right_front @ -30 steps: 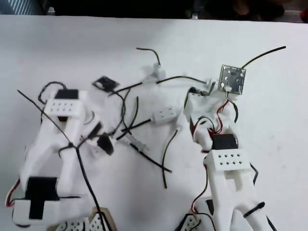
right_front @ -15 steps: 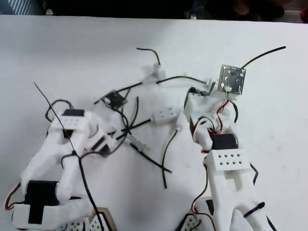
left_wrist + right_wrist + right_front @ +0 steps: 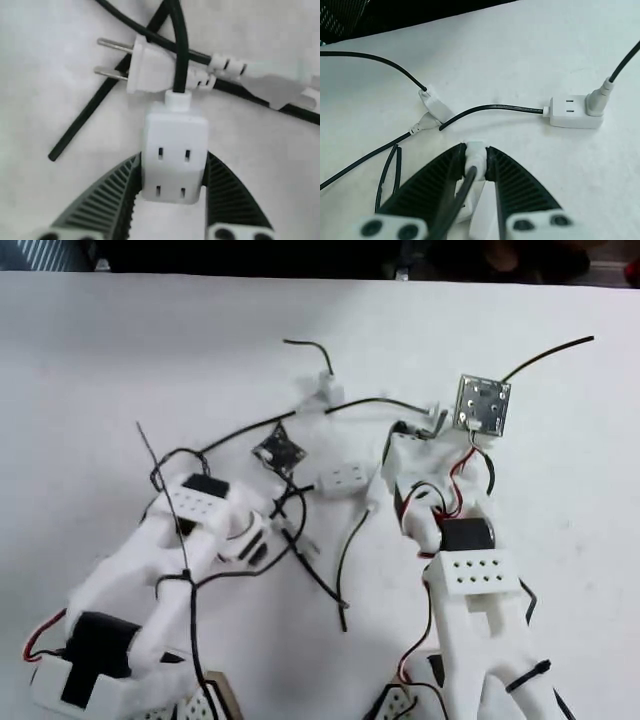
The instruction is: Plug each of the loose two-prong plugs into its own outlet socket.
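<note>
My left gripper (image 3: 172, 192) is shut on a white outlet block (image 3: 174, 159), its slots facing the camera and a black cord leaving its far end. Just beyond the block lies a loose white two-prong plug (image 3: 146, 70) with bare prongs, crossed by black cords. In the high view the left gripper (image 3: 270, 532) sits among the tangled cords at table centre-left. My right gripper (image 3: 476, 170) is shut on a white plug (image 3: 476, 152) with a black cord; in the high view it (image 3: 418, 432) stands near its square camera board. Another outlet block (image 3: 567, 111) has a plug (image 3: 596, 102) seated in it.
The right arm's square wrist camera board is at the back right. The left arm's small black square wrist camera board is above the cords. A white outlet block (image 3: 345, 478) sits mid-table and a white plug (image 3: 325, 390) farther back. Loose black cords sprawl across the middle.
The left arm has swung rightward toward the table's middle, carrying its black square camera board with it. The right arm has stayed still.
</note>
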`<state>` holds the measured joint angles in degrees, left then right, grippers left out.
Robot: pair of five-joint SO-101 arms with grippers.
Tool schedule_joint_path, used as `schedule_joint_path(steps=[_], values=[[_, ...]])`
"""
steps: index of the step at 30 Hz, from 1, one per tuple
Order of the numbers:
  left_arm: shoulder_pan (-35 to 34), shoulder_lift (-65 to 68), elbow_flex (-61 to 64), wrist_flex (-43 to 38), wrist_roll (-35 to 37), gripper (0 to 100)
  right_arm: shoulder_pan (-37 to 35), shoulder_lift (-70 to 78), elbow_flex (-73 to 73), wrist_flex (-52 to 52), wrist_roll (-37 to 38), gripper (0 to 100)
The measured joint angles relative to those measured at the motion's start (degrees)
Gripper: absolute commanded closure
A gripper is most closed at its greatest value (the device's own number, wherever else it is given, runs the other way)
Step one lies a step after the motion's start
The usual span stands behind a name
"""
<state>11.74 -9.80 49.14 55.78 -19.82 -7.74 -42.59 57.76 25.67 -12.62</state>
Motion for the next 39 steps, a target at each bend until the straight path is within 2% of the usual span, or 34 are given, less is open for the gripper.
schedule_joint_path(steps=[9, 13, 16, 25, 28, 34, 39], values=[[-3.16, -1.05, -4.92, 6.95, 2.29, 68, 0.00, 0.00, 0.00, 0.00, 0.00, 98.1], [-5.36, -6.95, -5.36, 8.00, 2.29, 68, 0.00, 0.00, 0.00, 0.00, 0.26, 98.1], [-7.47, -14.86, -4.40, 8.35, 2.29, 68, -1.49, 0.00, 0.00, 0.09, 3.60, 98.1], [-22.33, -38.77, 5.89, 8.26, 2.73, 68, -11.43, 0.00, 0.00, 3.60, 11.08, 98.1], [-26.90, -43.69, 11.25, 5.10, 2.73, 68, -15.47, 0.00, 0.00, 5.45, 13.89, 98.1], [-31.82, -46.59, 22.95, -5.45, 2.73, 68, -26.11, 0.00, 0.00, 11.08, 15.65, 98.1], [-34.02, -46.95, 24.70, -8.00, 4.57, 68, -36.92, 1.85, 0.00, 11.25, 15.91, 98.1]])
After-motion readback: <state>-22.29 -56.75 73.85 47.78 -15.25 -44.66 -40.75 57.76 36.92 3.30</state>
